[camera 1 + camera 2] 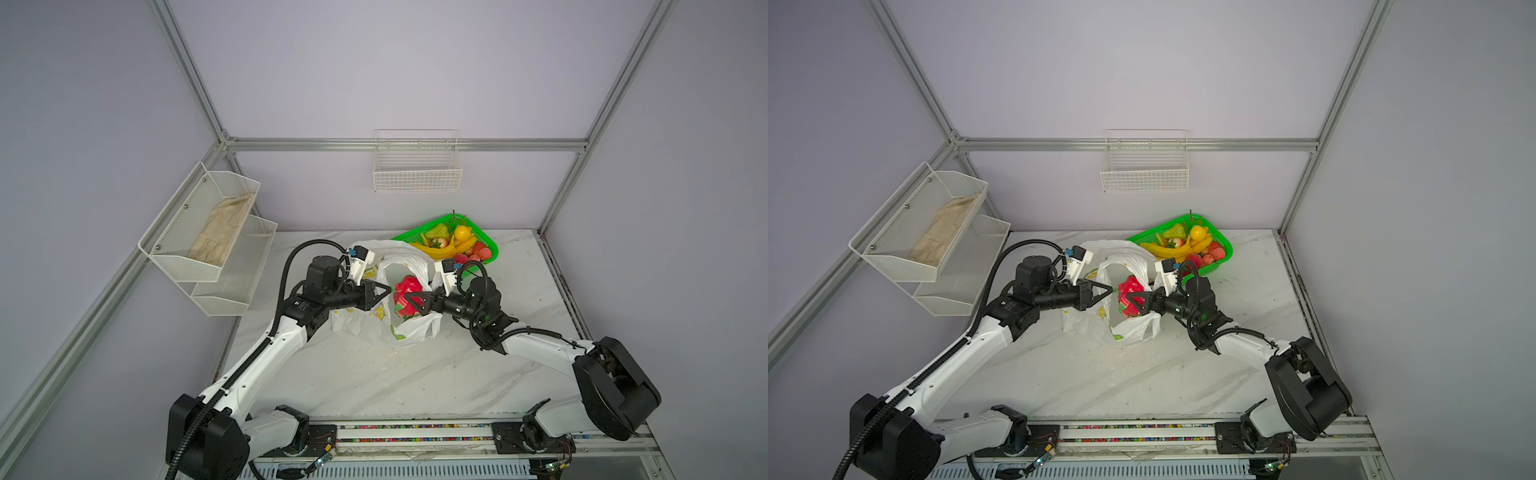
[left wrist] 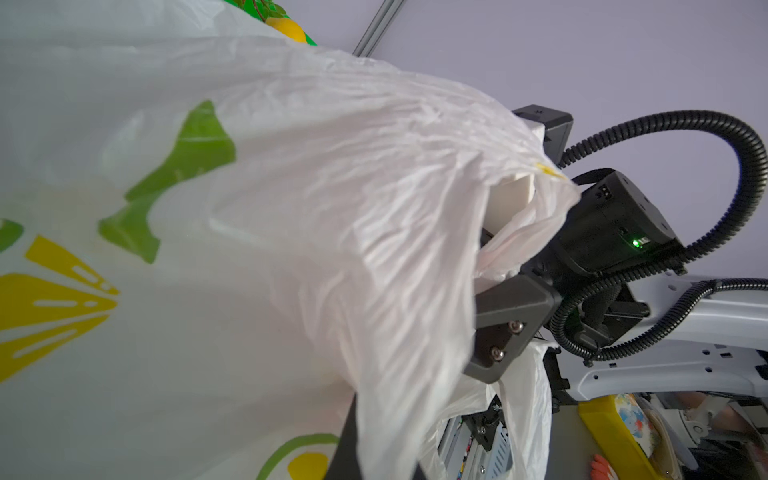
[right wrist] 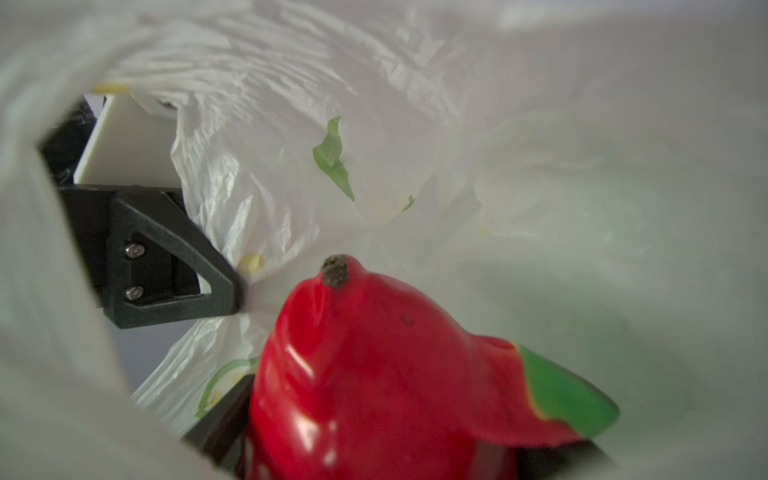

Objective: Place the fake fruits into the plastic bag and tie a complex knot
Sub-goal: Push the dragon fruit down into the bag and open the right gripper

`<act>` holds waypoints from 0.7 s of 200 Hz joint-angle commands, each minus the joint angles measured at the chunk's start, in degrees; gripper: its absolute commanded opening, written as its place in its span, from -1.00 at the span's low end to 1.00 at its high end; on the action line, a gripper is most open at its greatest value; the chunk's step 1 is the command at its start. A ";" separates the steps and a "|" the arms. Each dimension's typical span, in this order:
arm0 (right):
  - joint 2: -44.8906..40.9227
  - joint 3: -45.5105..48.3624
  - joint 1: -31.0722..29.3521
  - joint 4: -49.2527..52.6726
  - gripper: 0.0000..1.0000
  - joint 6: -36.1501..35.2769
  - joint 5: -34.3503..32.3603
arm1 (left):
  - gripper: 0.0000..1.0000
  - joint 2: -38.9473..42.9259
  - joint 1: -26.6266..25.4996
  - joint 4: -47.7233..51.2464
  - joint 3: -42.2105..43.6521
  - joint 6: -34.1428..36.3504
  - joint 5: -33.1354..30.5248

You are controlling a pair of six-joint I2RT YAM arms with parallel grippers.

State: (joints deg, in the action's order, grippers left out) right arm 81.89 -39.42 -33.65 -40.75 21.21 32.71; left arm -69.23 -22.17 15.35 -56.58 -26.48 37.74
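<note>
The plastic bag (image 1: 411, 328) (image 1: 1133, 332) stands mouth-up on the marble table, white with lemon prints. My left gripper (image 1: 388, 289) (image 1: 1109, 289) is shut on the bag's left rim and holds the mouth apart; the bag (image 2: 291, 208) fills the left wrist view. My right gripper (image 1: 409, 301) (image 3: 386, 457) reaches into the mouth, shut on the red dragon fruit (image 1: 407, 286) (image 3: 374, 374) with green tips. Other fake fruits lie in the green basket (image 1: 493, 251) behind the bag: bananas (image 1: 436, 250), a pear (image 1: 436, 230), a round yellow one (image 1: 461, 232) and red apples (image 1: 482, 249).
A white wire basket (image 1: 417, 174) hangs on the back wall. Two mesh shelves on the left wall hold a beige cloth (image 1: 220, 232). The arms' base rail (image 1: 415, 432) runs along the table's front edge. Aluminium frame posts stand at the back corners.
</note>
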 commanded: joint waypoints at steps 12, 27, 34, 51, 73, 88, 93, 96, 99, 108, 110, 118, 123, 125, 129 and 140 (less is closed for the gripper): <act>-2.88 -1.98 -1.61 5.72 -0.53 -1.65 -4.49 | -1.00 -2.49 -2.25 -0.06 -4.74 -3.59 4.40; -2.92 -3.61 -2.68 11.92 -0.50 -0.19 -9.09 | -1.00 -3.72 -3.24 3.65 -6.53 -2.89 4.31; -4.43 -4.27 -2.81 14.27 -0.46 1.67 -11.19 | -1.00 -4.25 -3.76 5.19 -7.32 -2.50 4.00; -3.90 -4.94 -3.00 15.26 -0.41 7.89 -14.32 | -1.00 -5.57 -4.69 8.54 -9.24 -2.74 3.99; -0.82 -4.34 -4.22 8.88 -0.35 18.03 -15.94 | -1.00 -7.46 -5.83 9.67 -10.26 -4.42 6.55; 1.33 -3.75 -5.65 5.26 -0.30 21.52 -17.67 | -1.00 -8.22 -6.37 9.74 -10.61 -5.29 7.81; 1.97 -3.71 -5.93 4.85 -0.26 22.20 -18.45 | -1.00 -8.33 -6.39 9.66 -10.74 -5.58 7.95; 2.41 -3.59 -5.98 4.57 -0.25 22.62 -18.80 | -1.00 -8.41 -6.43 9.71 -10.79 -5.87 8.22; 2.75 -3.50 -5.99 4.28 -0.23 22.98 -19.08 | -1.00 -8.48 -6.47 9.71 -10.87 -6.04 8.33; 3.81 -3.11 -6.03 3.43 -0.16 23.97 -19.52 | -1.00 -8.40 -6.41 9.63 -11.25 -6.24 8.66; 3.98 -3.01 -6.02 3.08 -0.15 24.14 -19.52 | -1.00 -8.38 -6.42 9.55 -11.27 -6.24 8.67; 4.78 -2.73 -6.02 1.56 -0.09 24.61 -19.21 | -1.00 -8.08 -6.41 9.03 -11.27 -6.43 8.72; 5.31 -2.75 -6.03 0.98 -0.06 24.72 -18.65 | -1.00 -7.94 -6.39 8.72 -11.11 -6.63 8.48; 5.52 -2.81 -6.11 0.82 -0.04 24.75 -18.47 | -1.00 -7.87 -6.39 8.55 -10.99 -6.72 8.36; 6.08 -2.88 -6.09 0.57 0.00 24.80 -17.88 | -1.00 -7.76 -6.39 8.13 -10.82 -6.96 8.09; 7.21 -3.28 -6.06 0.28 0.11 24.44 -16.22 | -1.00 -7.52 -6.06 7.48 -10.36 -7.73 6.99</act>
State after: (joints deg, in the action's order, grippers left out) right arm 87.81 -41.58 -39.51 -32.16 42.00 15.55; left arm -77.89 -28.32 24.88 -61.60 -32.05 43.94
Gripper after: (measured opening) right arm 0.862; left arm 0.047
